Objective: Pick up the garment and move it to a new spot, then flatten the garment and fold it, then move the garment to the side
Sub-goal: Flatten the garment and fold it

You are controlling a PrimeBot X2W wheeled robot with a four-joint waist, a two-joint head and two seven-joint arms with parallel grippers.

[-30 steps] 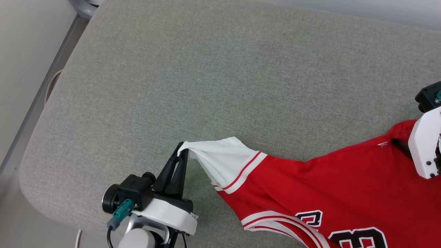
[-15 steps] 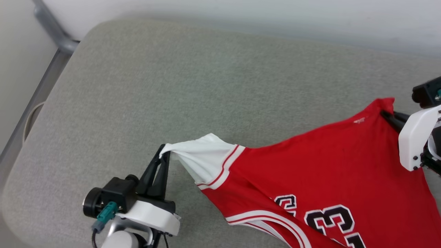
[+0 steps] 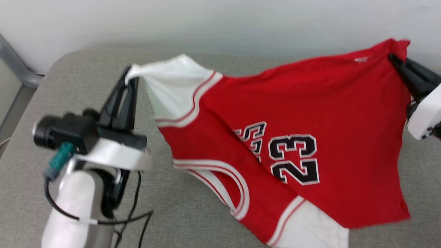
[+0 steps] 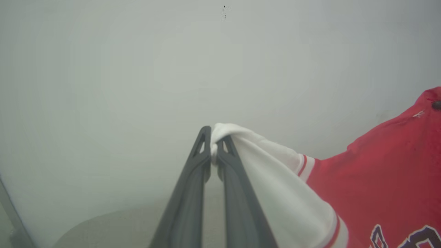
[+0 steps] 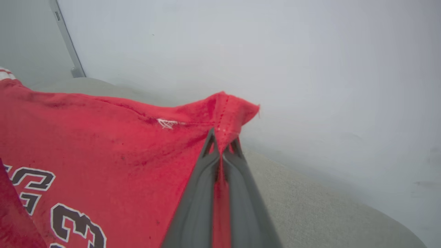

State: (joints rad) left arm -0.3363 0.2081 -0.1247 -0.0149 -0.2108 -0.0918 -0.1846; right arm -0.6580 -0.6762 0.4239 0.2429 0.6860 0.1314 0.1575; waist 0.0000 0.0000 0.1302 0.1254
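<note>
Red shirt (image 3: 327, 103), its "23" showing, hangs stretched in the air over the grey cushion (image 3: 193, 213) in the head view, with the left claw (image 3: 130, 77) pinching a white sleeve (image 3: 172, 86) and the right claw (image 3: 396, 59) gripping a red corner. In the left wrist view, that claw's fingers are closed on the bunched sleeve tip, with a pale wall (image 4: 137, 69) behind. In the right wrist view, the right fingers are clamped tight on the stitched red corner, above the cushion.
</note>
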